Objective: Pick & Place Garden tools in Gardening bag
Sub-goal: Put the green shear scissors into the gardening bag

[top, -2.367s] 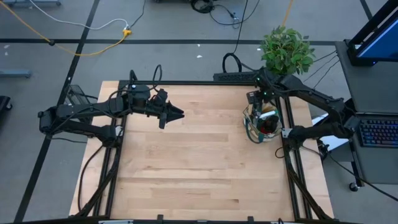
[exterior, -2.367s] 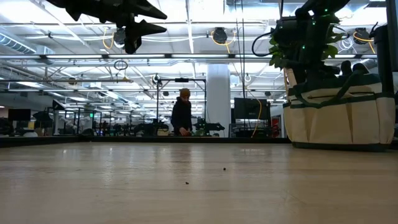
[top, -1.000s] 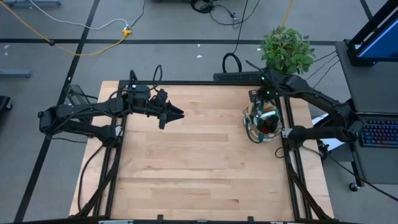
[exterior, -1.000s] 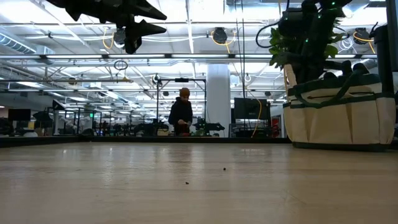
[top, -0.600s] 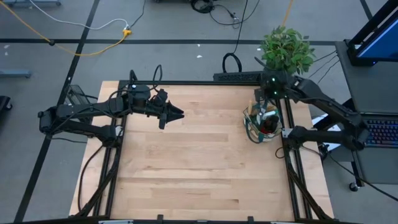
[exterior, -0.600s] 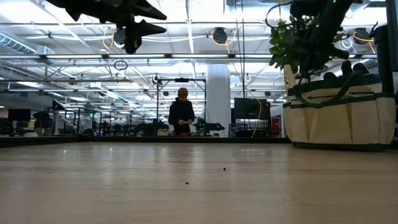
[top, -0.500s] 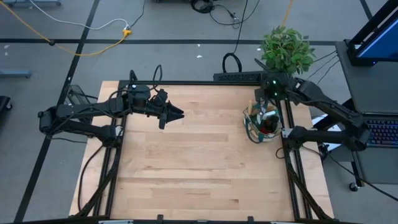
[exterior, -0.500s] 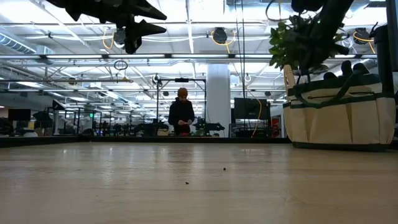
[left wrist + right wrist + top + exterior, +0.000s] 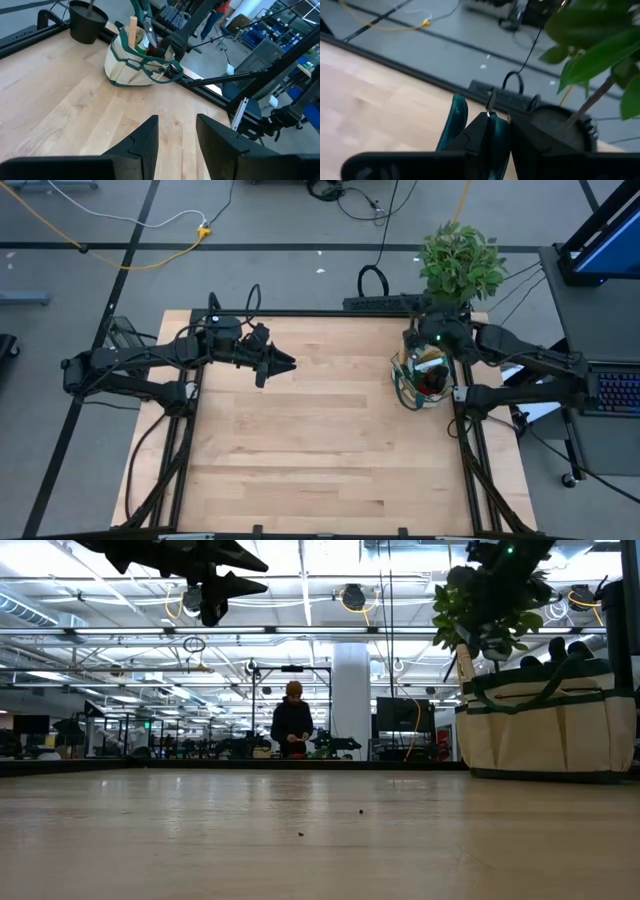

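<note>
Right now the right gripper (image 9: 492, 131) hangs over the far right part of the table (image 9: 300, 440), just above the gardening bag (image 9: 421, 380), its fingers clamped on the teal handles of a pair of pruning shears (image 9: 457, 117). That bag, beige with dark green trim, stands upright near the table's right edge, close to the black pot of the potted plant (image 9: 460, 260); a wooden handle (image 9: 132, 30) and other tools stick out of its top. Over at the left, the left gripper (image 9: 175, 137) hovers above the far-left part of the table with its fingers apart and nothing between them. Beyond the table, a person (image 9: 291, 725) stands in the room
</note>
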Robot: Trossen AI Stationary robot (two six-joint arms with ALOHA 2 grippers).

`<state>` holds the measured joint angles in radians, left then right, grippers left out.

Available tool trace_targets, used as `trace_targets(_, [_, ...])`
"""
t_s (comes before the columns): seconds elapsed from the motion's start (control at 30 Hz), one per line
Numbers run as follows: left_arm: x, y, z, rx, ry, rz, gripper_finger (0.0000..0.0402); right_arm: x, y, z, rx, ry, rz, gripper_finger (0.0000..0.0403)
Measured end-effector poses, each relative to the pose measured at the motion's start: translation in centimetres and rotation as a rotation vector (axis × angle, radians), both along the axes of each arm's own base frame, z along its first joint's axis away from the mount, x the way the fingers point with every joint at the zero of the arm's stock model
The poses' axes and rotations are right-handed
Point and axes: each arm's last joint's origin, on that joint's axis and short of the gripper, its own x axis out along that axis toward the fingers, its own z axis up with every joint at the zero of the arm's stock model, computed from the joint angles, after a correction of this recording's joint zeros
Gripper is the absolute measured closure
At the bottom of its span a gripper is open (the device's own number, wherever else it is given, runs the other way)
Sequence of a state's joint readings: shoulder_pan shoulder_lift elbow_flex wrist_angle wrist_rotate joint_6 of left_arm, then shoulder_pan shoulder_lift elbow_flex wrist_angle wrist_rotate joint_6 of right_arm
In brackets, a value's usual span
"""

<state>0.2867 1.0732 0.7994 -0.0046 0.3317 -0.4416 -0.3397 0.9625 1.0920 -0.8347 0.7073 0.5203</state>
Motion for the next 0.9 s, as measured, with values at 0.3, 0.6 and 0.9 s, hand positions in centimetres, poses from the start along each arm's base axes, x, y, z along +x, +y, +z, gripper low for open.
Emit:
trace_targets(0.3, [0.0, 0.0, 0.0, -0.001, 0.000, -0.003, 0.0265, 1.6, 3.0, -0.5, -0.199, 0.057, -0.054, 0.0349])
trace_targets(0.6, [0.0, 0.0, 0.0, 0.023, -0.002, -0.010, 0.0266, 2.3, 5.3, -1.9, -0.347, 0.153, -0.077, 0.0349])
trace_targets(0.9, [0.0, 0.0, 0.0, 0.023, -0.001, -0.010, 0.0265, 2.7, 6.3, -4.5, -0.445, 0.154, -0.083, 0.0348])
